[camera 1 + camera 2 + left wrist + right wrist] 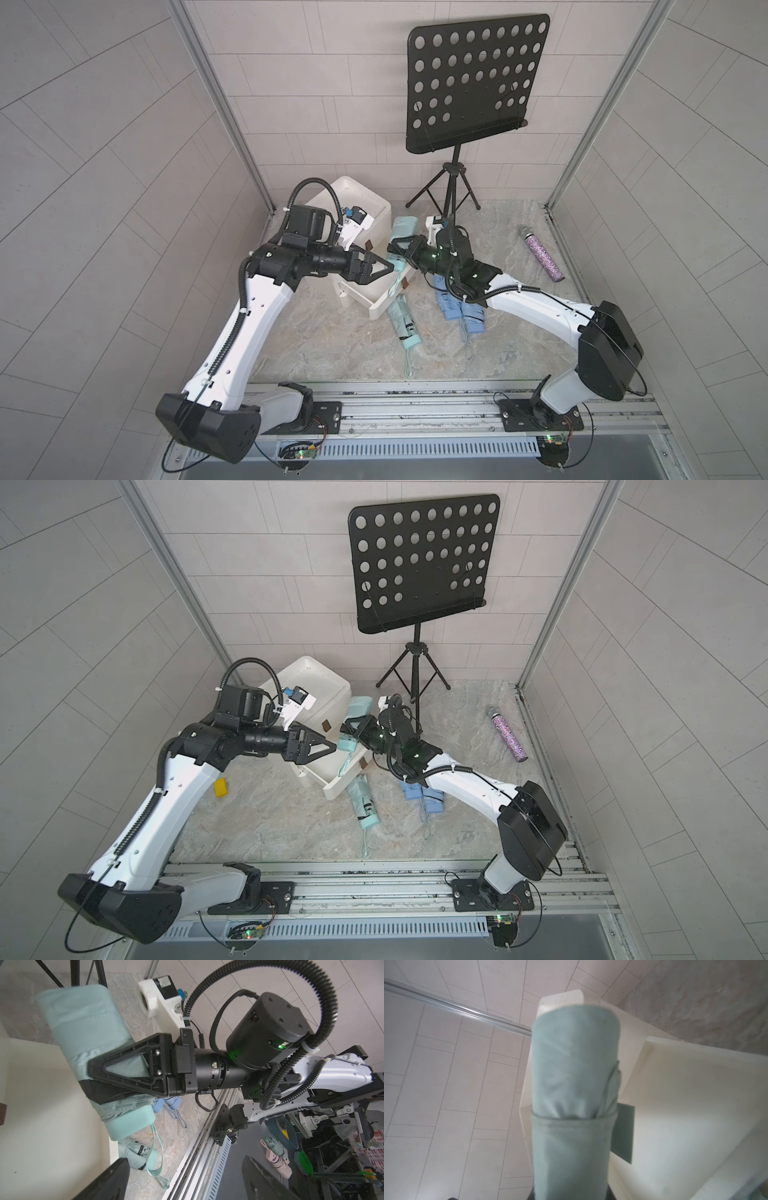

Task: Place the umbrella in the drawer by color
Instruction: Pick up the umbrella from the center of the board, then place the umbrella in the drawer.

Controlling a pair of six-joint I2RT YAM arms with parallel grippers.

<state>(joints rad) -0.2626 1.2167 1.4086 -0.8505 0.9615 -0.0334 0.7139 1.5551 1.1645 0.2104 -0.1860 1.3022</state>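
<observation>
Item: mint umbrella (83, 1022), folded, clamped about its middle by the right gripper (104, 1072), whose jaws are narrowed onto the fabric. It hangs tilted above the open drawer (376, 305) of the white drawer unit (365, 203), not yet inside, and its wrist strap (151, 1168) dangles past the drawer front. Left gripper (384, 270): jaws spread wide, holding nothing, poised over the same drawer just beside the held umbrella. Hazards, as judged: a release from this tilt may leave the umbrella propped on the drawer rim or let it tip out onto the table (332, 345). The strap may snag on the front edge. The two claws are close enough that a lowering move risks a knock, and the empty left claw sits in the drop path. Which colour this drawer is meant for cannot be told, so a wrong-drawer placement is possible. Surroundings: a second mint umbrella (401, 322) lies on the table at the drawer's front corner, perhaps touching, and is likely to be nudged if the drawer shifts. Two blue umbrellas (459, 311) lie side by side beneath the right arm, unsorted. A glittery microphone (544, 259) lies well apart toward the right wall. A black music stand (473, 83) stands behind. A yellow block (220, 787) rests beside the left arm.
</observation>
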